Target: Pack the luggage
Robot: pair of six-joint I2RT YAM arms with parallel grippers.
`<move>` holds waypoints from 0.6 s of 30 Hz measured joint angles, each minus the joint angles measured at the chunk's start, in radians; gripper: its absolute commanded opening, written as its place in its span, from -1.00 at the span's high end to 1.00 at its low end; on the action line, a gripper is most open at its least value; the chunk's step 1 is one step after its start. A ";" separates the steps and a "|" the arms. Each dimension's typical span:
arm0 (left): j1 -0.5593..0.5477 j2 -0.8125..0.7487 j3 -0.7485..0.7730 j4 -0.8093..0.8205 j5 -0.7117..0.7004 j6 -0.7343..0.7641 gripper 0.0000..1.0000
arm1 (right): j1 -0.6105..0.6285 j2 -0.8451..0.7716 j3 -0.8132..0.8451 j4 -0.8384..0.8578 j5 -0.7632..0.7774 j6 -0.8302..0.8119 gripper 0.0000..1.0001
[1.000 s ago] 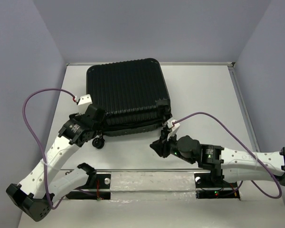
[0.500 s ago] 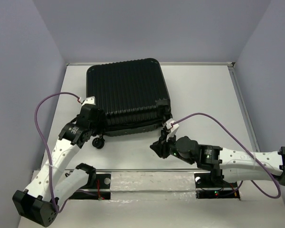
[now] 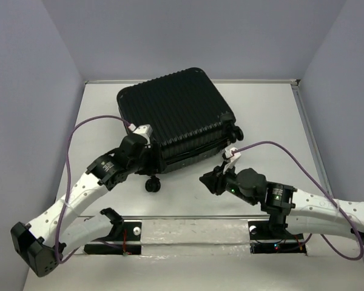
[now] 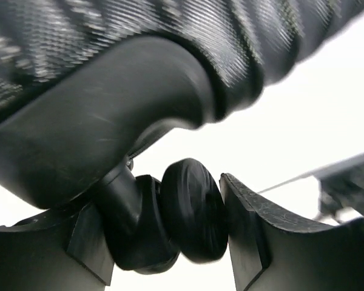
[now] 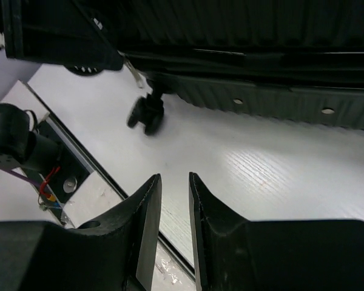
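Note:
The luggage (image 3: pixel 173 112) is a black ribbed hard-shell suitcase, lying closed and skewed on the white table (image 3: pixel 267 115). My left gripper (image 3: pixel 147 174) is at its near-left corner, shut on a small black caster wheel (image 3: pixel 151 185). In the left wrist view the wheel (image 4: pixel 191 209) is squeezed between my fingers, under the shell (image 4: pixel 109 121). My right gripper (image 3: pixel 209 182) hovers just off the near-right edge, empty. In the right wrist view its jaws (image 5: pixel 175 179) stand a narrow gap apart above the table, facing the suitcase side (image 5: pixel 261 36) and the wheel (image 5: pixel 145 115).
A metal rail with the arm bases (image 3: pixel 188 230) runs along the near table edge. Purple cables (image 3: pixel 79 130) loop off both wrists. Grey walls close in the table at the back and both sides.
The suitcase has turned counter-clockwise and shifted right. My left gripper moved right with the caster wheel. My right gripper shifted slightly right.

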 measured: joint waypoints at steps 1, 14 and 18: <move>-0.063 0.029 0.026 0.008 0.001 -0.028 0.88 | -0.017 -0.025 0.000 -0.003 -0.018 -0.006 0.39; -0.291 0.192 0.093 0.321 0.077 -0.206 0.88 | -0.127 0.010 -0.158 0.158 -0.212 -0.029 0.01; -0.310 0.233 0.093 0.457 0.104 -0.213 0.88 | -0.128 0.093 -0.201 0.344 -0.201 -0.034 -0.08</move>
